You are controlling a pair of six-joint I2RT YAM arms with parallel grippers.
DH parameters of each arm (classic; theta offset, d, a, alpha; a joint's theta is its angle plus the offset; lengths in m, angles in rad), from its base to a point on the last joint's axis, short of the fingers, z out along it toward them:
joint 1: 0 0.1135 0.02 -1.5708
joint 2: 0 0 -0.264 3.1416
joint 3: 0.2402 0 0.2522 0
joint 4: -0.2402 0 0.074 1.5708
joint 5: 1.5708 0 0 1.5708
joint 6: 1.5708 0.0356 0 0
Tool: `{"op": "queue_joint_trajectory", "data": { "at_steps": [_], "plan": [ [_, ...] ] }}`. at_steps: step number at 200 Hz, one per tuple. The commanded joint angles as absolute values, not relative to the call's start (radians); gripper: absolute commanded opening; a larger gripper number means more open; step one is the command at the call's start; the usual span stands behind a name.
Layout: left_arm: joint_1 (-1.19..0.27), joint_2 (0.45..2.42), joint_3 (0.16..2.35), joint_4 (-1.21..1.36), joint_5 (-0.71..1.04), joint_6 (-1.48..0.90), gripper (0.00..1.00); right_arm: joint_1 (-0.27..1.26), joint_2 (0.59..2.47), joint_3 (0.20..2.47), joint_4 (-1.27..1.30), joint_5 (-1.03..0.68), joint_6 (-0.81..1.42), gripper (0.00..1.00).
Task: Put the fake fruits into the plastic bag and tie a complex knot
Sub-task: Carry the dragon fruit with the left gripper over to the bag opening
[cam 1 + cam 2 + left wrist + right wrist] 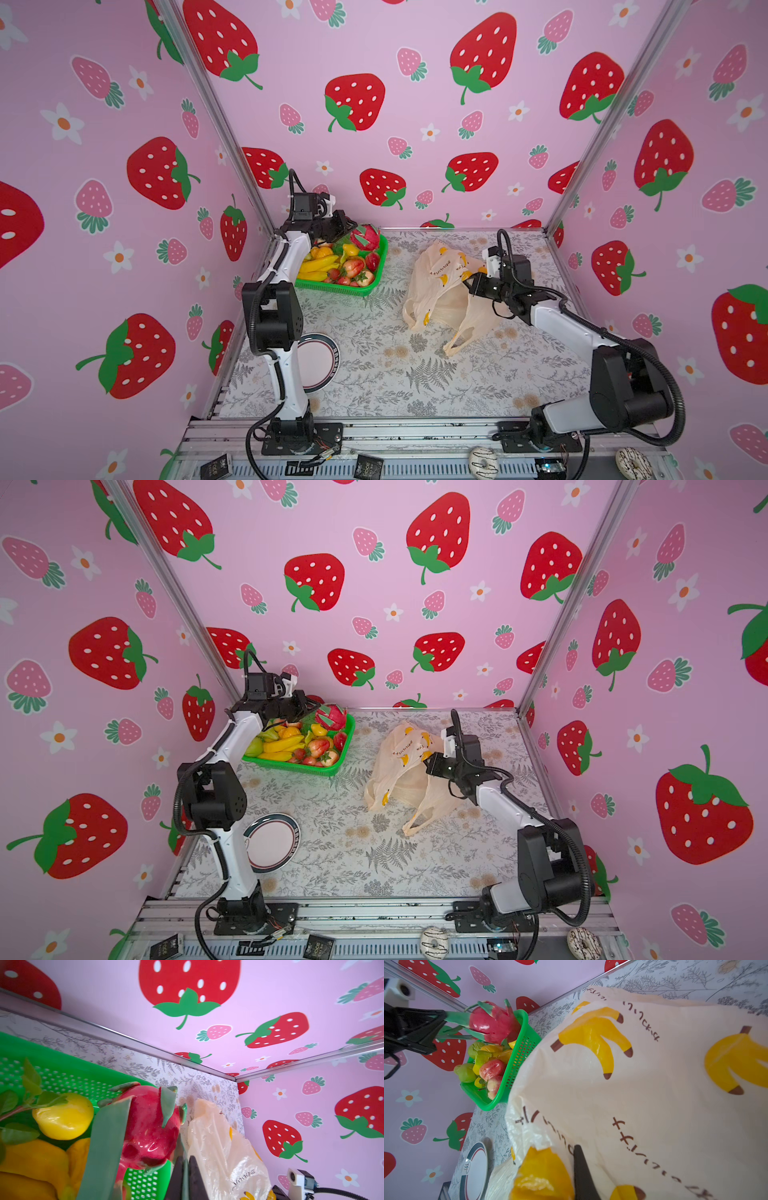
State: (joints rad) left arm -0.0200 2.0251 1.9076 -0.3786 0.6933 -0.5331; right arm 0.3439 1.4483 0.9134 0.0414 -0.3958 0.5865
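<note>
Fake fruits (332, 262) fill a green mesh basket (332, 289) at the back left. My left gripper (348, 226) (185, 1159) is shut on a green leaf of the pink dragon fruit (365, 237) (149, 1126) (492, 1022), which hangs just over the basket's far corner. The peach plastic bag (440, 299) (654, 1084) with banana prints stands crumpled to the right. My right gripper (467, 284) (574, 1149) is shut on the bag's upper edge and holds it up. The bag's handles (457, 345) lie loose on the table. No knot is in view.
A round white plate (320, 361) lies near the left arm's base. Two toy donuts (482, 461) (631, 461) sit on the front rail. Strawberry-printed walls close the table on three sides. Floral table cover (395, 374) spreads in front of the bag.
</note>
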Motion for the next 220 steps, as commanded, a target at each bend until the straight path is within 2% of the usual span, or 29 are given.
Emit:
{"op": "queue_joint_trajectory", "data": {
  "at_steps": [1,45,106,147,220],
  "plan": [
    [-0.095,1.828,1.906,-0.290,0.665,-0.554,0.00,0.341,1.443,1.017,-0.148,-0.328,0.465,0.08],
    [-0.299,1.555,1.670,-0.257,0.488,-0.559,0.00,0.321,1.460,1.119,-0.277,-0.336,0.396,0.08],
    [-0.651,1.247,1.380,-0.208,0.285,-0.578,0.00,0.307,1.528,1.153,-0.240,-0.509,0.457,0.08],
    [-0.761,1.262,1.330,-0.178,0.281,-0.584,0.00,0.307,1.523,1.149,-0.214,-0.550,0.495,0.08],
    [-0.773,1.377,1.309,-0.153,0.214,-0.532,0.00,0.307,1.470,1.105,-0.201,-0.626,0.509,0.08]
  ]
}}
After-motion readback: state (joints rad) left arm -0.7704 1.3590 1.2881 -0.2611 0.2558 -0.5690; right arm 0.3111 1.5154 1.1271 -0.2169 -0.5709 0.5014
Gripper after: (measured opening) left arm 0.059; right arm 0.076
